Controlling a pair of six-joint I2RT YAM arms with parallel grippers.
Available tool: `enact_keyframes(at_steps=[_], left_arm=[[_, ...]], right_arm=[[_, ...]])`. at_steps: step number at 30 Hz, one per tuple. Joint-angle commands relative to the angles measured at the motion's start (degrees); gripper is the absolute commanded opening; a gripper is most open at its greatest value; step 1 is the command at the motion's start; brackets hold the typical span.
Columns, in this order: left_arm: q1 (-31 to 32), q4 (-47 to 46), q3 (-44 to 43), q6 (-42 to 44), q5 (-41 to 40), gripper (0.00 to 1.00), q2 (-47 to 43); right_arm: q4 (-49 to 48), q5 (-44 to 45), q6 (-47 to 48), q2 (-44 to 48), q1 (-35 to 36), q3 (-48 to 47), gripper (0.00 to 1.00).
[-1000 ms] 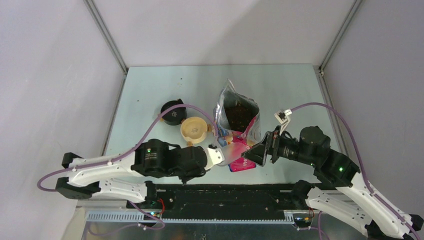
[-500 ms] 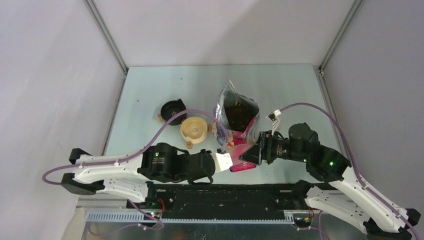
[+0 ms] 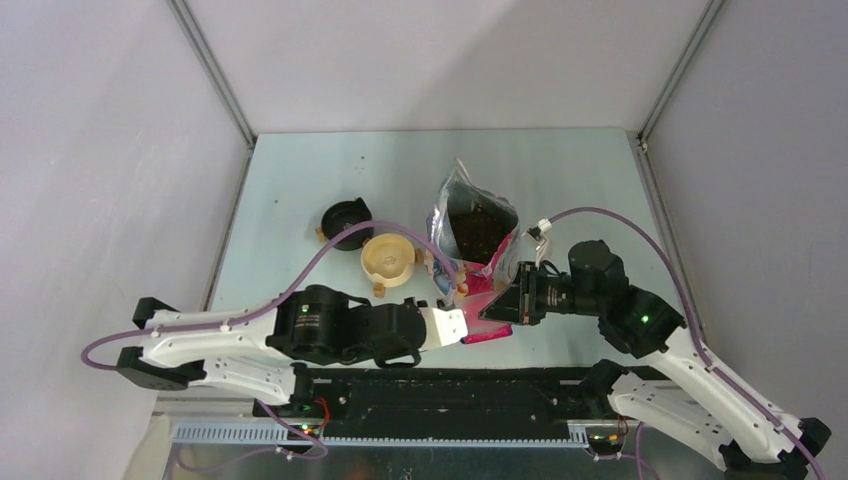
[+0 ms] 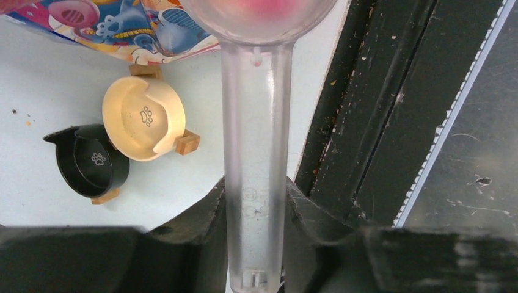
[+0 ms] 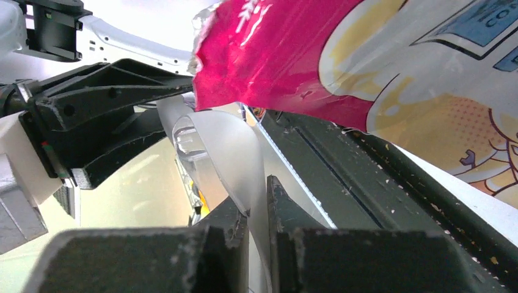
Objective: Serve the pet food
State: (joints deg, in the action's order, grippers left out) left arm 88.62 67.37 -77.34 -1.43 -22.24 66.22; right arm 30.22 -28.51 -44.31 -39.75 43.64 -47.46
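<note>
The pet food (image 3: 478, 226) is dark kibble inside the open blue-and-pink bag (image 3: 470, 240), which stands mid-table. A clear plastic scoop (image 4: 253, 140) lies level in front of the bag's base, between both grippers. My left gripper (image 4: 255, 195) is shut on the scoop's handle, one finger on each side. My right gripper (image 5: 256, 204) is shut on the thin wall of the scoop's bowl (image 5: 229, 152), just under the bag's pink bottom (image 5: 275, 67). I see no kibble in the scoop. In the top view the two grippers (image 3: 455, 325) (image 3: 492, 308) nearly meet.
A beige pet bowl (image 3: 390, 258) and a black pet bowl (image 3: 347, 222) stand left of the bag, both with nothing in them (image 4: 143, 117) (image 4: 91, 162). The black rail (image 4: 366, 122) at the table's near edge runs just under the scoop. A few crumbs lie near the black bowl.
My right gripper moved left to the scoop and shut on its bowl wall. The left arm moved slightly to the right, still holding the handle.
</note>
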Motion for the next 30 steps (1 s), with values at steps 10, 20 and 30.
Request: enact_keyframes(at_steps=[10,20,30], left_arm=[[0.1,-28.1,10.4,-10.2,-6.7,0.99,-16.1],[-16.9,-56.0,30.5,-33.5,0.4,1.00,-40.3],[-37.6,-62.3,28.7,-48.5,39.6,0.99,-27.5]], right_arm=[[-4.9,-8.3,-2.1,8.1,-12.0,3.3,0.00],[-7.2,-5.7,-2.5,13.8,-16.3,5.5,0.00],[-15.4,-2.2,-5.6,16.6,-16.5,8.5,0.00]])
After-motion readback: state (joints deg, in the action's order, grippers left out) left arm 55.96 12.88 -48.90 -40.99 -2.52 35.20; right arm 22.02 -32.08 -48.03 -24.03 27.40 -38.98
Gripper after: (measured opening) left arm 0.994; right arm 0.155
